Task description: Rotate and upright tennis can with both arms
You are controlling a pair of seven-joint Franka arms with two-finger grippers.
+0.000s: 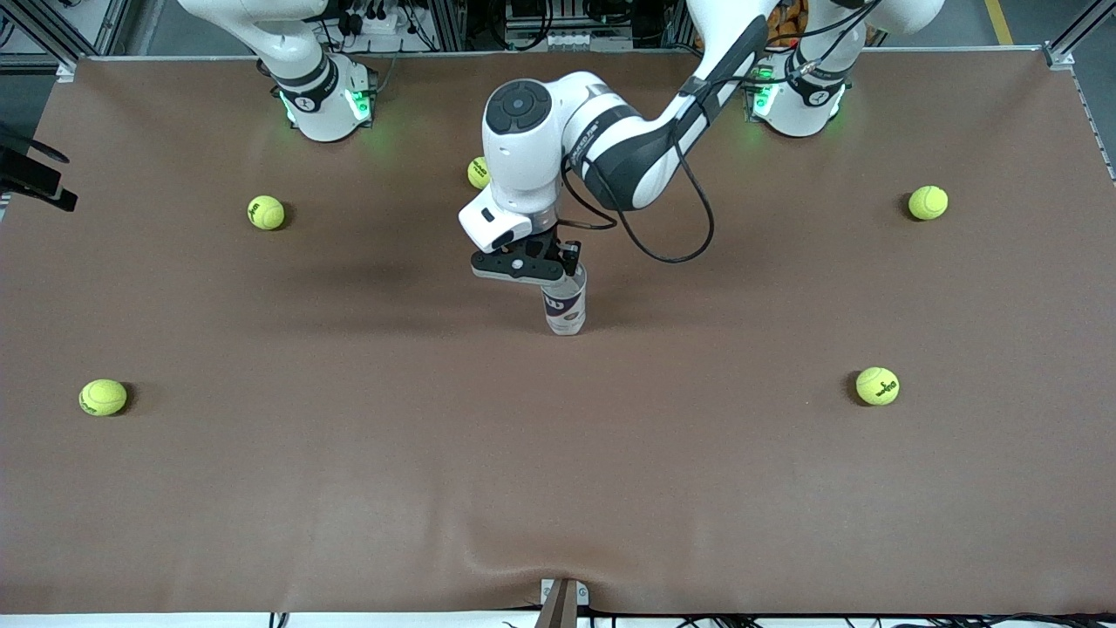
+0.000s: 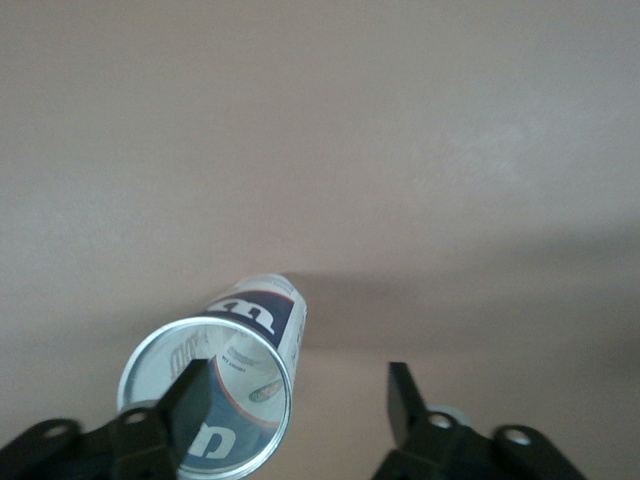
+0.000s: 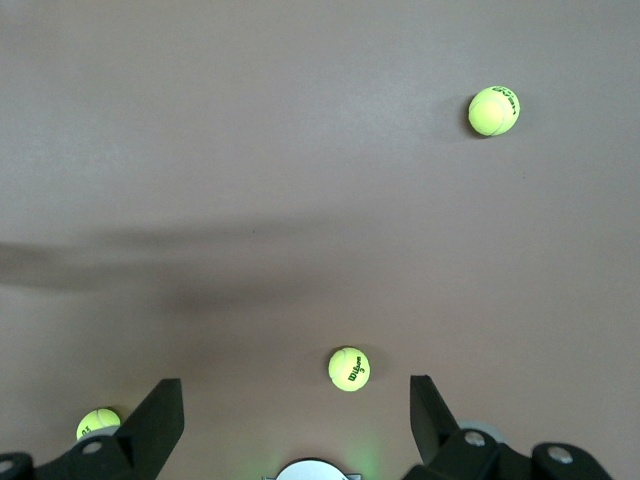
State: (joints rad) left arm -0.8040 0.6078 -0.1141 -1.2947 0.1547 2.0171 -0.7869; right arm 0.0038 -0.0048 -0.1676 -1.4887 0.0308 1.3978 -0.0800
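Can (image 1: 565, 307) stands upright, mid-table (image 1: 558, 488), open mouth up. Risk: my left claw (image 2: 298, 400) lifts, one finger (image 2: 190, 400) overlaps rim, may catch and tip can. Left claw open wide, grips nothing. Right claw (image 3: 295, 410) open, empty, waits high over balls (image 3: 348, 369).

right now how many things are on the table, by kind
tennis balls: 5
tennis can: 1, upright
total: 6
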